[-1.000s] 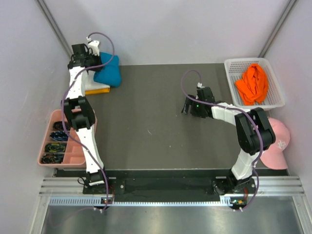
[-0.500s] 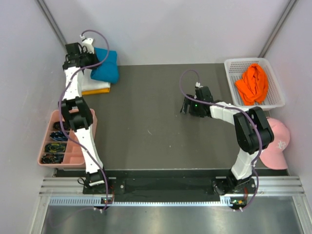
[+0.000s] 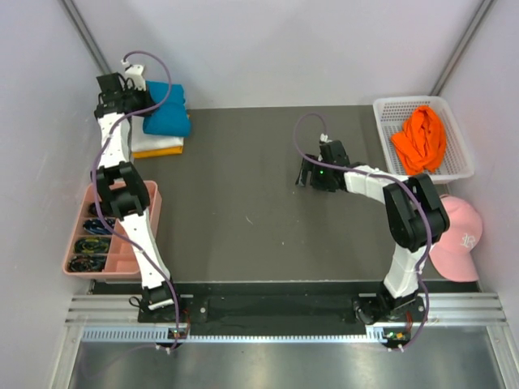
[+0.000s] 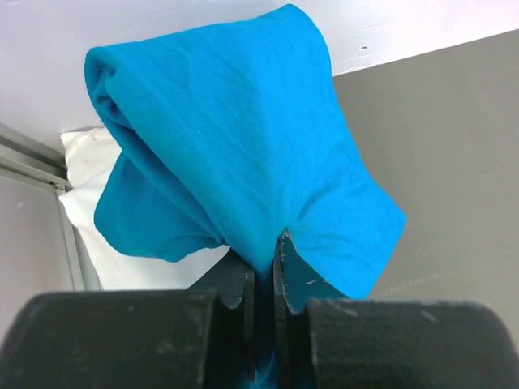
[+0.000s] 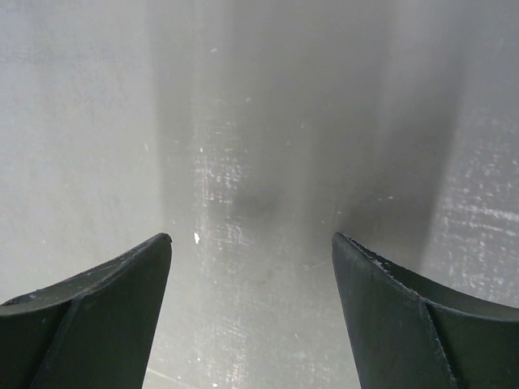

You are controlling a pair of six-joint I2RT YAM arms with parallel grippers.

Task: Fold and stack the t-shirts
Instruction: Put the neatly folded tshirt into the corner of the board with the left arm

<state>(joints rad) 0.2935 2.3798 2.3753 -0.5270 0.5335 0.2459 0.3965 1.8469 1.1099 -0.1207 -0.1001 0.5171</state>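
My left gripper (image 3: 139,104) (image 4: 263,247) is shut on a fold of the teal-blue t-shirt (image 3: 169,115) (image 4: 235,138) at the far left corner. The bunched shirt hangs over a folded white t-shirt (image 3: 149,143) (image 4: 85,203), which lies on a yellow-orange one (image 3: 165,151). A bright orange t-shirt (image 3: 419,139) lies crumpled in the white basket (image 3: 381,107) at the far right. Out over the middle of the table my right gripper (image 3: 305,173) (image 5: 251,239) stands open, low above the bare grey surface, with nothing between its fingers.
A pink tray (image 3: 79,243) of small items sits by the left wall. A pink cap (image 3: 459,240) lies at the right edge. White walls close in on the left, back and right; the shirt stack sits against the back left corner.
My left gripper has carried the teal-blue shirt leftward and back, over the stack. The right gripper has drifted slightly to the left, still open.
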